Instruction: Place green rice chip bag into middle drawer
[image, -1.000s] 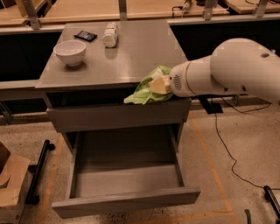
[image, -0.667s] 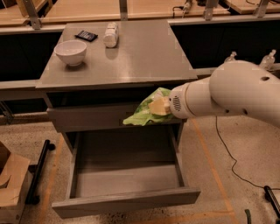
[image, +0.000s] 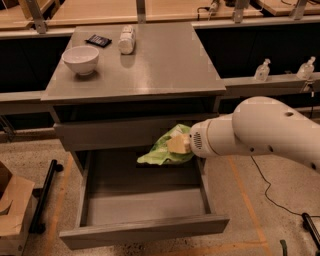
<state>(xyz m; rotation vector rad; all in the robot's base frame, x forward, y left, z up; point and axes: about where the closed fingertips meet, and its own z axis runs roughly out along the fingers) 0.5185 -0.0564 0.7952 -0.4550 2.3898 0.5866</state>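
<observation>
The green rice chip bag (image: 162, 149) is a crinkly light-green pouch held in the air over the back right part of the open middle drawer (image: 145, 231). My gripper (image: 179, 144) is shut on the green rice chip bag at its right end; my white arm reaches in from the right. The drawer is pulled far out and its grey floor is bare. The plain grey drawer front above it (image: 120, 133) is closed.
On the grey cabinet top (image: 165, 70) stand a white bowl (image: 80, 59), a black flat item (image: 98, 40) and a white bottle. A cardboard box (image: 12, 210) sits at the lower left. Cables run on the floor at right.
My arm has lowered the bag from cabinet-top edge height down past the upper drawer front to just above the open drawer.
</observation>
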